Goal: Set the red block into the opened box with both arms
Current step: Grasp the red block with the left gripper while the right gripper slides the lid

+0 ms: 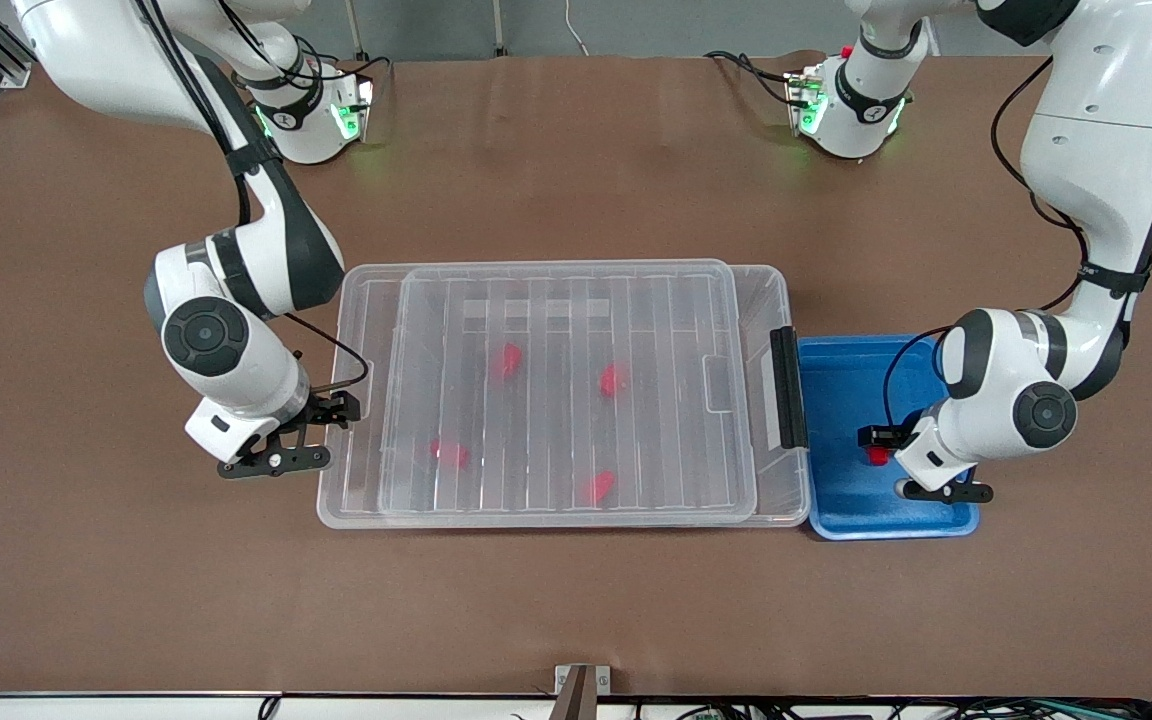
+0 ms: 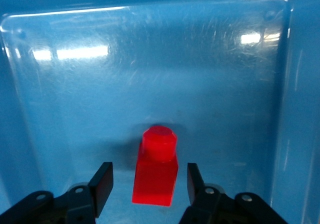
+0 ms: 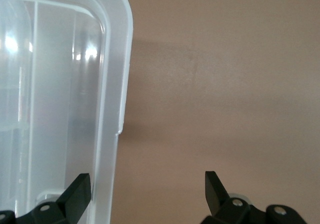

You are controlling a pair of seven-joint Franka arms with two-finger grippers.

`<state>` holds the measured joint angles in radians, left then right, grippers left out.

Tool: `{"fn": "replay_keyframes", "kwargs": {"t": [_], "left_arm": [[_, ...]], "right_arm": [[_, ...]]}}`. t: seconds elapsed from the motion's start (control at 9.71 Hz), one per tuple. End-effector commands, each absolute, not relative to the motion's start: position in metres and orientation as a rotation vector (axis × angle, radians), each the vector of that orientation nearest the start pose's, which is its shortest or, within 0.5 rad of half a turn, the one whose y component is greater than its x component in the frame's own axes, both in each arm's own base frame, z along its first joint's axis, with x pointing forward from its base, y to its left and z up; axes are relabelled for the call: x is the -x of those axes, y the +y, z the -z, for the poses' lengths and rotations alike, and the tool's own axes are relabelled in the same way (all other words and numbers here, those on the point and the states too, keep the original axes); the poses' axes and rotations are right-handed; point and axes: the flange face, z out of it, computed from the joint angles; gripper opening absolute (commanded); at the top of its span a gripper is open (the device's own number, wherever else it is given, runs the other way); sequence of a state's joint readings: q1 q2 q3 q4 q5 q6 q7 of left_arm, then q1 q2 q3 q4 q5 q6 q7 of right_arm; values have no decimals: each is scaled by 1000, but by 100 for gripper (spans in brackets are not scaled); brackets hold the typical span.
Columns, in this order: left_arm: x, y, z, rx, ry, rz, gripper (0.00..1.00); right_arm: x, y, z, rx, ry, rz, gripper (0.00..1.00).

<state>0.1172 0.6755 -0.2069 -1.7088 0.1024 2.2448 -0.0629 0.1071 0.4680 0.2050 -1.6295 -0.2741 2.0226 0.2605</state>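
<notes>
The red block (image 1: 876, 456) (image 2: 156, 171) stands on the floor of the blue tray (image 1: 841, 500) (image 2: 75, 109), its narrower round end pointing toward the wrist camera. My left gripper (image 1: 874, 446) (image 2: 149, 181) is low over it, open. One finger is on each side of the block, with a small gap on both sides. The clear box (image 1: 774, 290) (image 3: 112, 109) lies mid-table with its ribbed lid (image 1: 566, 300) resting on it. My right gripper (image 1: 336, 410) (image 3: 147, 184) is open and straddles the box's rim at the right arm's end.
Several more red pieces (image 1: 506, 360) show through the lid inside the box. A black latch (image 1: 788, 388) sits on the box end that touches the blue tray. Bare brown table (image 1: 576, 610) surrounds everything.
</notes>
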Motion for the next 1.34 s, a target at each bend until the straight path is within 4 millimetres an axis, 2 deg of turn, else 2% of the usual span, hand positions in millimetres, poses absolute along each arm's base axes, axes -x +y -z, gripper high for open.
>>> {"fn": "replay_keyframes", "kwargs": {"t": [0.0,0.1,0.21,0.31,0.51,0.72,0.93,1.03,1.24], "left_arm": [[-659,-49,-176,3169,119,-217,36],[-659,-50,-174,3170,118,-222,15],[-660,-52,-180,3169,119,-207,3],[-665,-57,-196,3168,136,-176,1],[-668,-69,-267,3162,159,-105,0],[-664,-109,-323,3185,188,-43,0],[-648,-164,-364,3209,165,-47,0],[-639,-192,-377,3222,107,-51,0],[-622,-242,-380,3241,-12,-70,0]], "right_arm": [[-646,151,-349,3324,-322,-45,100],[-648,142,-349,3323,-324,-52,100],[-649,130,-348,3326,-330,-81,100],[-649,121,-348,3331,-333,-100,100],[-650,110,-347,3335,-351,-131,100],[-650,93,-347,3363,-379,-165,100],[-652,74,-348,3358,-405,-182,100],[-652,66,-347,3359,-401,-207,100],[-653,47,-348,3357,-437,-237,100]]}}
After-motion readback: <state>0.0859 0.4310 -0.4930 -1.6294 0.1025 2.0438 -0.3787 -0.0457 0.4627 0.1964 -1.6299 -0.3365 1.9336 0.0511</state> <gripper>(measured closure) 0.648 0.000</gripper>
